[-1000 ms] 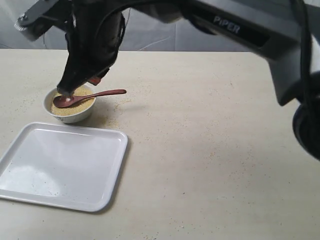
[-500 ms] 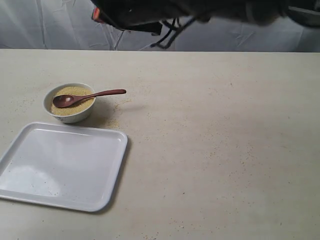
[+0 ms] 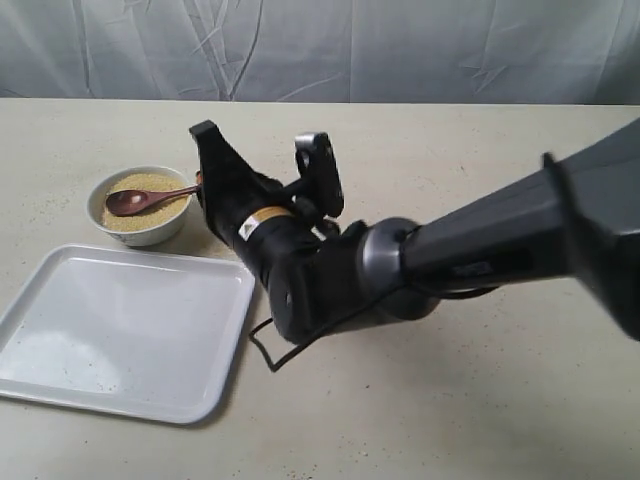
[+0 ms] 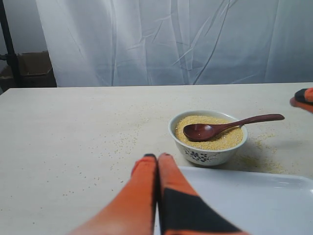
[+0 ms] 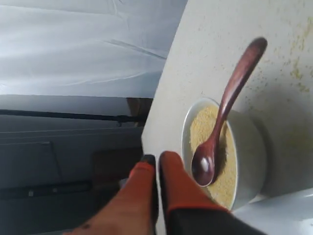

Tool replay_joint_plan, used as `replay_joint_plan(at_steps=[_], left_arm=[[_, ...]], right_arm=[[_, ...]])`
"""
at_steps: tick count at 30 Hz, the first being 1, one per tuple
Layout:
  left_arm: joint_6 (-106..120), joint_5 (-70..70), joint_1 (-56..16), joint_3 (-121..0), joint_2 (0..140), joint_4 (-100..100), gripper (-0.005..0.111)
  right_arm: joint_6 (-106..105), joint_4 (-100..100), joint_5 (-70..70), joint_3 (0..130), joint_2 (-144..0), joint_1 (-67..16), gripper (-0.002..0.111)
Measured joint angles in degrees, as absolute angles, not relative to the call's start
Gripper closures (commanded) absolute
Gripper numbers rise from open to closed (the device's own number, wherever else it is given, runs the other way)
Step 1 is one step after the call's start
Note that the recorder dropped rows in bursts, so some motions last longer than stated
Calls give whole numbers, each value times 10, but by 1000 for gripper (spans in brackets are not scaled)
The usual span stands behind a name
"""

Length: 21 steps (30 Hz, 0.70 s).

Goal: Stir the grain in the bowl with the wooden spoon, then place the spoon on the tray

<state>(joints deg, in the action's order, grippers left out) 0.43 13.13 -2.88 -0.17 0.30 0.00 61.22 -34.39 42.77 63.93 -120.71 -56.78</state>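
The white bowl (image 3: 140, 233) of yellowish grain (image 3: 146, 182) stands just beyond the white tray (image 3: 120, 330). The wooden spoon (image 3: 150, 199) lies with its head on the grain and its handle over the rim, free of both grippers. My right gripper (image 5: 156, 157) is just starting to open and empty. In the exterior view the arm hides its fingers and the handle's end. An orange fingertip of the right gripper (image 4: 303, 98) shows beside the handle's end. My left gripper (image 4: 157, 156) is shut and empty, held up near the tray's edge, short of the bowl (image 4: 205, 155).
The right arm's dark body (image 3: 330, 265) lies low across the middle of the table, beside the tray's corner. Spilled granules (image 4: 259, 161) dot the table around the bowl. A grey curtain closes the back.
The right arm moved from above the bowl, swept out past the top of the view, and now lies low beside the bowl. Spoon, bowl and tray have not moved.
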Motion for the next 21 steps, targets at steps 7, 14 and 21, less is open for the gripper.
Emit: replay_joint_plan(at_steps=[7, 14, 21], left_arm=[[4, 131, -29, -2, 3, 0, 107], [4, 131, -29, -2, 3, 0, 107], [4, 131, -29, -2, 3, 0, 107]], right_arm=[[744, -299, 511, 639, -1286, -565, 64], [751, -288, 521, 639, -1311, -527, 65], [752, -244, 475, 706, -1337, -494, 65]])
